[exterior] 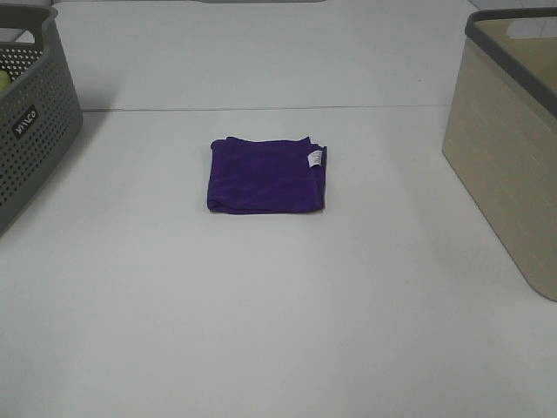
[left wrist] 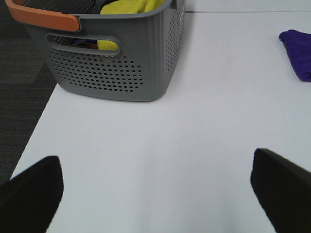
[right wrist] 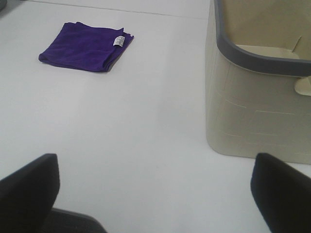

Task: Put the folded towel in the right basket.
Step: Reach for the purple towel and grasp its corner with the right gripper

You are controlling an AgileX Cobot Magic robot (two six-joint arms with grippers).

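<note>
A folded purple towel [exterior: 267,175] with a small white tag lies flat on the white table, in the middle. It also shows in the right wrist view [right wrist: 85,46], and its edge shows in the left wrist view [left wrist: 297,52]. The right basket [exterior: 515,131] is beige with a grey rim and stands at the table's right edge; in the right wrist view [right wrist: 257,102] it looks empty. My left gripper [left wrist: 160,194] is open and empty over bare table near the left basket. My right gripper [right wrist: 155,194] is open and empty, near the beige basket. Neither gripper shows in the exterior view.
A grey perforated basket [exterior: 30,113] stands at the table's left edge; the left wrist view [left wrist: 116,58] shows an orange handle and yellow cloth [left wrist: 131,7] inside it. The table's left edge [left wrist: 36,126] drops to dark floor.
</note>
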